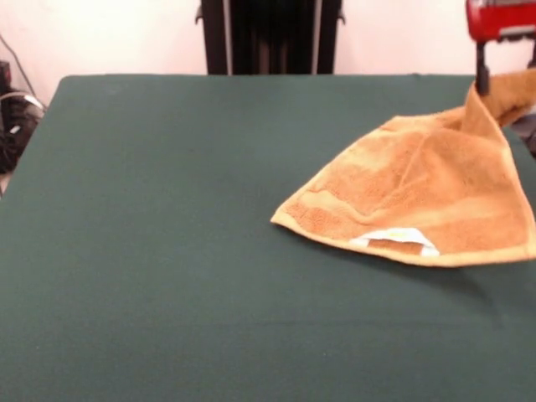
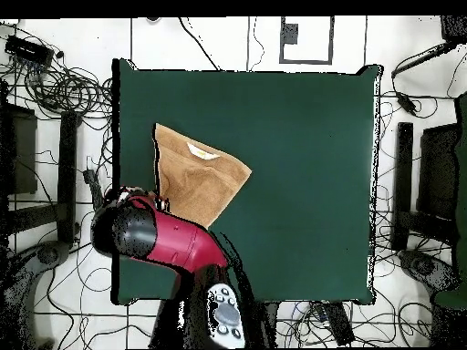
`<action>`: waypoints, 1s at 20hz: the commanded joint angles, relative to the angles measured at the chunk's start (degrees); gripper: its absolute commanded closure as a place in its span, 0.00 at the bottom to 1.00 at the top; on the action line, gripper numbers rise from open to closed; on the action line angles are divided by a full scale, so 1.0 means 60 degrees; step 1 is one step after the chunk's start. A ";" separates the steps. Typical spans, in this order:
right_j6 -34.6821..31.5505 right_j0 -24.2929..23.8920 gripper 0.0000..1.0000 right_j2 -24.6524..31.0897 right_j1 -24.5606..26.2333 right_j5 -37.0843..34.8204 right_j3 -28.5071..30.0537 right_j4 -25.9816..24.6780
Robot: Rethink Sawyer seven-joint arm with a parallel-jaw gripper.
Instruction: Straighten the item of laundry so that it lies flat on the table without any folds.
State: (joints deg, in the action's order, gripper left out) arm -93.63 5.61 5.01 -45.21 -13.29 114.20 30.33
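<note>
Front view: claw (image 1: 484,84) pinches towel (image 1: 419,197) by its far-right corner, lifted w/ rest draping near-left onto counter (image 1: 167,209), so pull goes far-right.

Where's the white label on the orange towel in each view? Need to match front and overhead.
Front view: the white label sits at the near hem of the orange-tan terry towel, lower right of the picture.
Overhead view: the label is at the towel's top edge, left of centre.
Shared landmark: the dark green felt table under the towel.
</note>
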 commanded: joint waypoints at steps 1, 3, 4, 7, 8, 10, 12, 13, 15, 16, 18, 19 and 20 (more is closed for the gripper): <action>-0.3018 -0.0128 0.00 0.1462 -0.0892 -0.0584 0.1713 0.1272; -0.2964 -0.0163 0.00 0.1593 -0.0946 -0.0457 0.1907 0.1428; -0.2928 -0.0244 0.00 0.1778 -0.0966 -0.0307 0.2039 0.1529; -0.2667 -0.0445 0.00 0.2298 -0.0785 0.0108 0.2187 0.1474; -0.2504 -0.0184 0.00 0.2005 -0.0616 0.0014 0.1879 0.1161; -0.2126 0.0520 0.00 0.1169 -0.0104 -0.0251 0.0867 0.0497; -0.1944 0.1280 0.00 0.0343 0.0435 -0.0444 -0.0240 0.0157; -0.1957 0.1616 0.00 -0.0005 0.0635 -0.0628 -0.0729 0.0074; -0.2598 0.2318 0.00 -0.0811 0.0746 -0.1108 -0.1278 0.0145; -0.2814 0.2433 0.00 -0.1097 0.0621 -0.1261 -0.1195 0.0133; -0.3088 0.2526 0.00 -0.1665 0.0221 -0.1692 -0.0743 -0.0018; -0.2842 0.2267 0.00 -0.1786 -0.0056 -0.1677 -0.0253 -0.0105; -0.2463 0.1972 0.00 -0.1845 -0.0199 -0.1567 0.0088 -0.0247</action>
State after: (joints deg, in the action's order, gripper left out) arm -94.65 18.23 0.26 -46.50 -15.53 112.10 31.39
